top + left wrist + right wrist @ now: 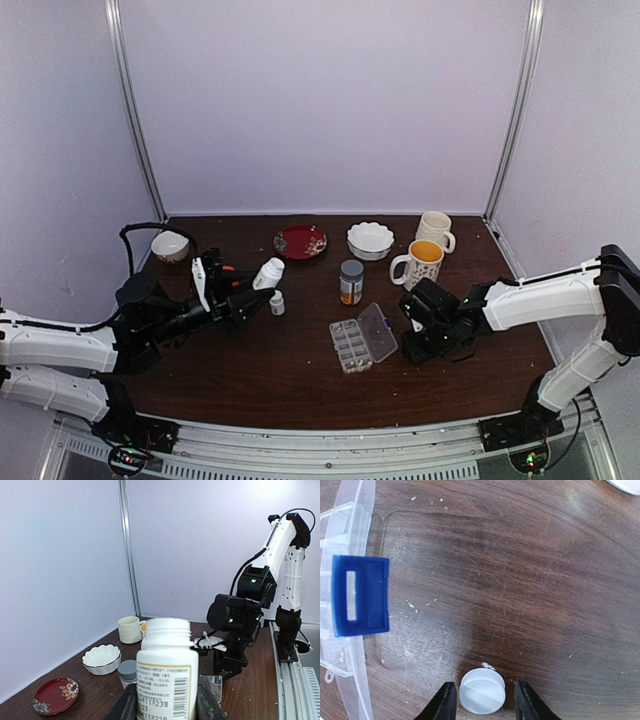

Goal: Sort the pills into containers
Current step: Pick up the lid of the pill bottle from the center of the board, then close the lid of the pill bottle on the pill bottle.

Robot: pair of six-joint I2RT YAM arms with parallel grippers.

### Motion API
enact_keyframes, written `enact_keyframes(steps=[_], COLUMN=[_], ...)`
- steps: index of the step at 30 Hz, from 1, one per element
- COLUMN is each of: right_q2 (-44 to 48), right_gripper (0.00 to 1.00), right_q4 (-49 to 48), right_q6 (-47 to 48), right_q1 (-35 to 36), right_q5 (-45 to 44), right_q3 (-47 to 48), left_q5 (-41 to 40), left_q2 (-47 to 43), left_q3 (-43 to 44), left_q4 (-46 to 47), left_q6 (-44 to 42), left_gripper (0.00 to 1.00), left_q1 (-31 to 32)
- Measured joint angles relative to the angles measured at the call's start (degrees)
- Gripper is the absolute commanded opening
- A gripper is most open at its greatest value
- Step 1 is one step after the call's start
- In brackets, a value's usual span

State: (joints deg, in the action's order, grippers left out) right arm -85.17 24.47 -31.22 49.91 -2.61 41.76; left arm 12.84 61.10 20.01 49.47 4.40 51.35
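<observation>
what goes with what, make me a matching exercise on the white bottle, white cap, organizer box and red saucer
Things:
1 white bottle
2 white cap
3 organizer box
4 red saucer

States:
A lid open
B gripped by the left pincer
C at the back beside the white bowl
D on the table, inside the open right pincer

Pairs: 1-B; 2-D; 3-A; 4-C

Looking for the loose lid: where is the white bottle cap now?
In the right wrist view, the white cap lies between the right gripper's fingers, to the right of the clear organizer box.
</observation>
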Motion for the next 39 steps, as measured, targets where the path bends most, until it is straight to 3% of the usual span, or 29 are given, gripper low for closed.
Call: enact_keyframes(steps=[7, 13, 17, 27, 33, 39], right_q2=[-0.5, -2.0, -1.6, 16.0, 26.3, 25.8], right_gripper=[0.39, 0.24, 0.23, 0.20, 0.19, 0.19], right_q4=[0.3, 0.4, 0.6, 4.3, -4.7, -14.1], right_q6=[0.1, 0.5, 0.9, 3.2, 11.6, 16.9], right_q1=[0.4, 0.5, 0.6, 0.8, 1.2, 2.6], right_q5=[0.0, -0.5, -0.5, -3.9, 8.3, 21.0], right_q3=[0.0, 0.5, 0.7, 4.1, 6.9, 10.8], left_q5=[-0.2, -0.2, -0.2, 3.3, 14.2, 25.0], left_q2=[-0.9, -0.9, -0.9, 1.9, 7.7, 12.1], left_q3=[0.0, 0.0, 0.0, 3.4, 10.3, 18.2], left_q4=[0.0, -0.7, -1.6, -3.8, -4.1, -7.3], left_q6=[0.0, 0.0, 0.0, 0.5, 4.7, 6.8], left_gripper=[0.00, 0.00, 0.00, 0.00, 0.00, 0.00], left_q1=[0.0, 0.0, 0.0, -0.3, -2.7, -3.3])
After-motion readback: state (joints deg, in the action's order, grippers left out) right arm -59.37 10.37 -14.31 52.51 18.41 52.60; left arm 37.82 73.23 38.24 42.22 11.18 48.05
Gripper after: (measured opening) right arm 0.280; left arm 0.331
